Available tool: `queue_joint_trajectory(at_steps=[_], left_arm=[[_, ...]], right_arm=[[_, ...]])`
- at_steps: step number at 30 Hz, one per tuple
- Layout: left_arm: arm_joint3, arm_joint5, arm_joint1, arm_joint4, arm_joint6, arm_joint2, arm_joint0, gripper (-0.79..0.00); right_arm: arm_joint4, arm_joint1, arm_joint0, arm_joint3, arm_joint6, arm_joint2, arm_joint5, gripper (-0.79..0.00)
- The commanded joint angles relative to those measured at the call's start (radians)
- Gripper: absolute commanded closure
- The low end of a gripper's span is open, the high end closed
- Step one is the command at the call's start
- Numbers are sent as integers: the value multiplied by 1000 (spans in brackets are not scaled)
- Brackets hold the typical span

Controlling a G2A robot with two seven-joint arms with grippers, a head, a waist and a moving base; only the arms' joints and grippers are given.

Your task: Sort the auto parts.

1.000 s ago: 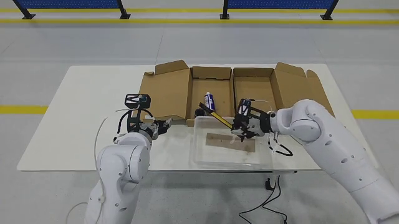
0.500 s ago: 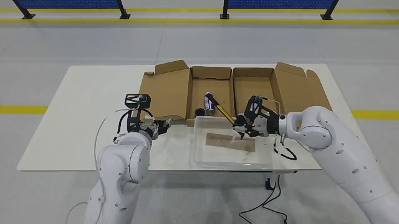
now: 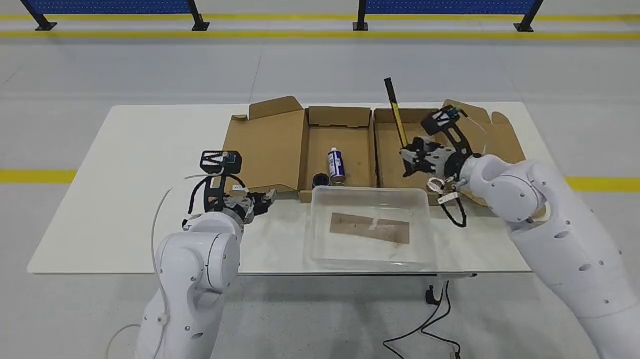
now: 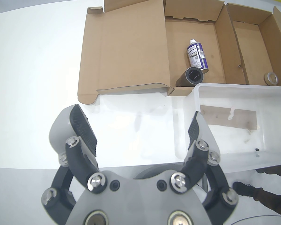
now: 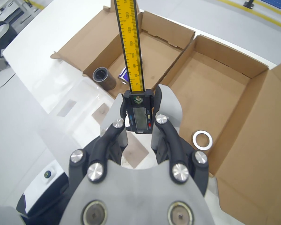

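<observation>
Over right box (image 5: 213, 83), right hand (image 5: 138, 94) grips caliper (image 3: 395, 111), beam (image 5: 127, 36) pointing away from robot, left hand (image 4: 135, 115) splayed

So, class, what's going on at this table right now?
The right gripper is shut on a yellow caliper, holding it up by the right-hand cardboard box, where a metal ring lies. The left gripper is open and empty above the table, near the clear tub. The middle box holds a spray can and a dark cylinder.
</observation>
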Motion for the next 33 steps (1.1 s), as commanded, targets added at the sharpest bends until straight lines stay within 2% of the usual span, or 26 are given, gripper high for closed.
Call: queue_joint_trajectory(at_steps=[1,9,18,26,27,28,30,32,33], left_arm=[[0,0,0,0,0,0,0,-785],[0,0,0,0,0,0,0,-785],[0,0,0,0,0,0,0,-785],[0,0,0,0,0,0,0,-785],[0,0,0,0,0,0,0,-785],[0,0,0,0,0,0,0,-785],[0,0,0,0,0,0,0,-785],[0,0,0,0,0,0,0,-785],[0,0,0,0,0,0,0,-785]], right_arm=[[0,-6,19,28,-1,-4,50,0],[44,-46,101,217,-19,-53,143,0],[184,-101,163,471,-54,-109,139,0],[270,-155,196,616,-62,-173,113,0],[278,-162,201,633,-60,-180,109,-80],[289,-168,206,650,-59,-185,103,-95],[295,-179,218,684,-63,-195,88,-179],[298,-188,233,716,-57,-204,76,-385],[303,-193,239,732,-57,-207,66,-643]])
